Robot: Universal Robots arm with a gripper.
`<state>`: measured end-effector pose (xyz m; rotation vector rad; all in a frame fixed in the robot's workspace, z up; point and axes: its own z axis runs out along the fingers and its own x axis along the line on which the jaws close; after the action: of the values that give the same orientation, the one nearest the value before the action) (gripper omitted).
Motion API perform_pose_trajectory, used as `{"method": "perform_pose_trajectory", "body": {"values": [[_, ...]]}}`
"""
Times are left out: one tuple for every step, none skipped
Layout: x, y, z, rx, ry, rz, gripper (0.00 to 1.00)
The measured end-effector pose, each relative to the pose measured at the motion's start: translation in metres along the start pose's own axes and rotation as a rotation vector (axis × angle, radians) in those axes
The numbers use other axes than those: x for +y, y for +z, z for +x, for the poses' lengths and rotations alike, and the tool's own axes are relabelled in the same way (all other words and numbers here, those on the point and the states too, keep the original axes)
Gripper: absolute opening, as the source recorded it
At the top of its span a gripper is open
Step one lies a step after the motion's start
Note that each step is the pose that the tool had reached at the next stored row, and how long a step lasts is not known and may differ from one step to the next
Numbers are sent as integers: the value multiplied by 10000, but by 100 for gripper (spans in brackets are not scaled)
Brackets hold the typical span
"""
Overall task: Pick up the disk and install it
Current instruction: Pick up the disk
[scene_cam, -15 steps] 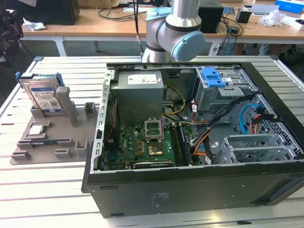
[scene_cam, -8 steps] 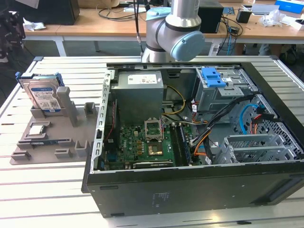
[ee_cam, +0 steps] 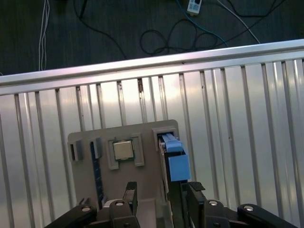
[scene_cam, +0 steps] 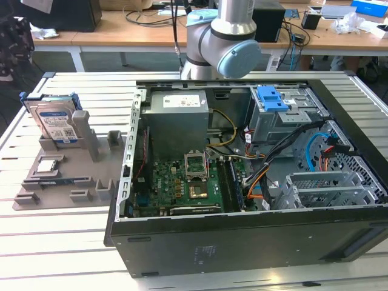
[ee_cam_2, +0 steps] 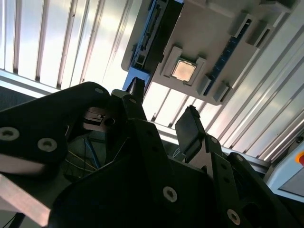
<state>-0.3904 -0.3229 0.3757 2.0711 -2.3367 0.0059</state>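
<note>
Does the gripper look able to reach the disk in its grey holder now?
Probably yes. The disk stands on edge in the grey holder, top edge uncovered, and the gripper hangs above with jaws open. Nothing lies between them, though the jaws are not centred on it.

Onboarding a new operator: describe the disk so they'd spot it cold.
Beside the open black computer case, on the exterior view's left, lies a grey plastic fixture tray. At its far corner stands the disk, a silver metal hard drive with white-and-blue label and blue plastic rails. It stands on edge; the square silver chip nearby lies flat.
</note>
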Motion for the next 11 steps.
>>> {"method": "perform_pose_trajectory", "body": {"values": [[1, 6, -4, 0, 1, 0, 54], [1, 9, -7, 0, 0, 0, 54], [1, 14, -11, 0, 0, 0, 54], [1, 18, -14, 0, 0, -1, 54], [2, 25, -18, 0, 0, 0, 54], [3, 35, -25, 0, 0, -1, 54], [3, 40, -29, 0, 0, -1, 54], [3, 45, -33, 0, 0, -1, 54], [5, 52, -45, 2, 0, -3, 54], [5, 57, -52, 1, -1, -2, 54], [7, 63, -64, 1, 0, -2, 54]]}}
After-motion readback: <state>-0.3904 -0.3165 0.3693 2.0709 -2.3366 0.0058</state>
